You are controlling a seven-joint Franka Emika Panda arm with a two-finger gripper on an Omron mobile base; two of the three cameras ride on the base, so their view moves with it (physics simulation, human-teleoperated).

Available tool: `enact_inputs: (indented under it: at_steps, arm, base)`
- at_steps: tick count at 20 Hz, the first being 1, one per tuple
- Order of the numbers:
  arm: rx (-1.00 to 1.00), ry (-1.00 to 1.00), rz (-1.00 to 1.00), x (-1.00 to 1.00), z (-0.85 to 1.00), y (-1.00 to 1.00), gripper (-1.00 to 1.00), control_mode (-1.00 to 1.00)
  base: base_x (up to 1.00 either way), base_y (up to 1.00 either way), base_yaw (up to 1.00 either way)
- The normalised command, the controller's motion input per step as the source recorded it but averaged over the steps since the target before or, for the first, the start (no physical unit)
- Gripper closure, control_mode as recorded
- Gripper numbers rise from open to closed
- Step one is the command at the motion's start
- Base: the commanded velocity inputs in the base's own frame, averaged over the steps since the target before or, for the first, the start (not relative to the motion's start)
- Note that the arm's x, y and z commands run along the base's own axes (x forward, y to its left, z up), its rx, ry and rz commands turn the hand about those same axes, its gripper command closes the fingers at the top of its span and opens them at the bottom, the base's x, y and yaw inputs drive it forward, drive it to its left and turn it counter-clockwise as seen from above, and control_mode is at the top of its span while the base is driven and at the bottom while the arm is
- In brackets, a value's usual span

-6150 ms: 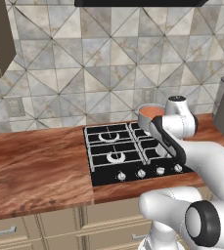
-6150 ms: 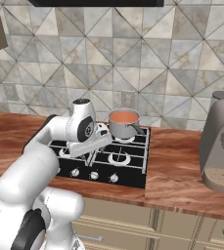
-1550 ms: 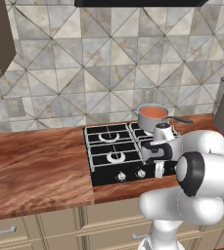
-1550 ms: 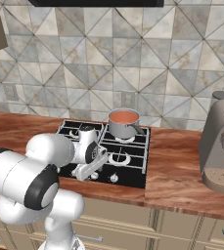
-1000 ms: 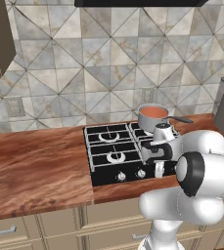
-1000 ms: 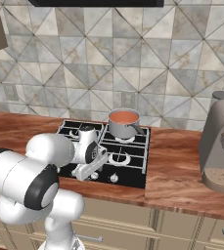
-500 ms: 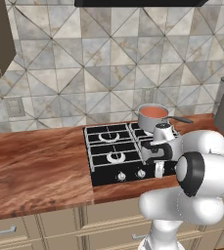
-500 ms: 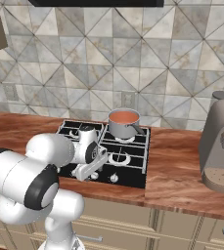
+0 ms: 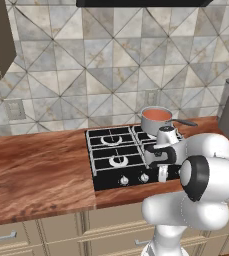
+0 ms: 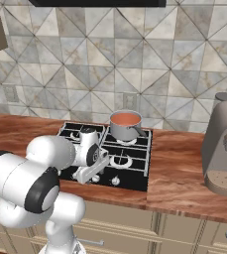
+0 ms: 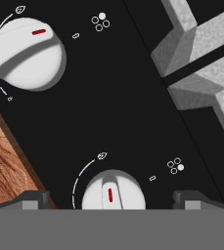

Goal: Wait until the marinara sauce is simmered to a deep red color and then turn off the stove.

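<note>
Tiled wall; wooden counter

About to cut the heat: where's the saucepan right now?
The saucepan sits on the stove's back right burner, handle toward the coffee machine.

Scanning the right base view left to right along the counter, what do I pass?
White robot arm with its tool over the knob row, black four-burner gas stove, small steel saucepan of orange-red marinara sauce on a rear burner, bare wooden countertop, grey coffee machine.

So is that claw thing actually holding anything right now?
No, nothing. The gripper is open, its fingertips either side of a stove knob without closing on it.
</note>
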Motion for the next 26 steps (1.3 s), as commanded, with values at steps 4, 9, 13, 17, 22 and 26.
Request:
enact_inputs:
  at_steps: [4,9,13,17,22,26]
  arm:
    - [0.0,0.0,0.0,0.0,0.0,0.0,-1.0,-1.0]
    - [0.0,0.0,0.0,0.0,0.0,0.0,-1.0,-1.0]
    - [0.0,0.0,0.0,0.0,0.0,0.0,-1.0,-1.0]
    - [0.0,0.0,0.0,0.0,0.0,0.0,-1.0,-1.0]
    - [0.0,0.0,0.0,0.0,0.0,0.0,-1.0,-1.0]
    - [0.0,0.0,0.0,0.0,0.0,0.0,-1.0,-1.0]
  base:
    - [0.0,0.0,0.0]
    - [0.0,0.0,0.0]
    - [0.0,0.0,0.0]
    - [0.0,0.0,0.0]
    - [0.0,0.0,0.0]
    - [0.0,0.0,0.0]
